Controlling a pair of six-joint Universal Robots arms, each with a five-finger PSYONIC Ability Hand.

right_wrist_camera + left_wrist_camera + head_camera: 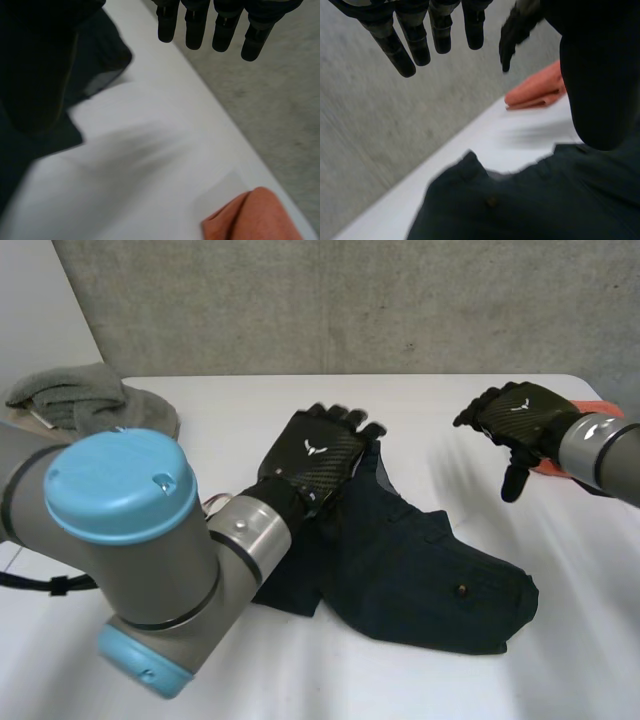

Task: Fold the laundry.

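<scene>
A dark navy garment [420,570] of heavy cloth, with a small button showing on it, lies crumpled in the middle of the white desk [240,410]. The left robot hand [315,455] is over its far edge, back of the hand up and fingers pointing toward the grey concrete wall [350,300]. In the left wrist view those fingers [415,42] are straight and spread with nothing in them, and the garment sits below the palm; I can't tell whether the hand touches the cloth.

Off to the right, the right robot hand [520,418] hangs in the air above bare desk, apart from the garment. Its fingers [195,25] are loosely extended and hold nothing.

Just behind that hand, at the desk's far right edge, lies a folded orange cloth [597,405]. At the far left corner is a pile of folded grey towels [90,400], well apart from everything else. The left arm, with its grey joints and light-blue caps, reaches across the near left of the desk.
</scene>
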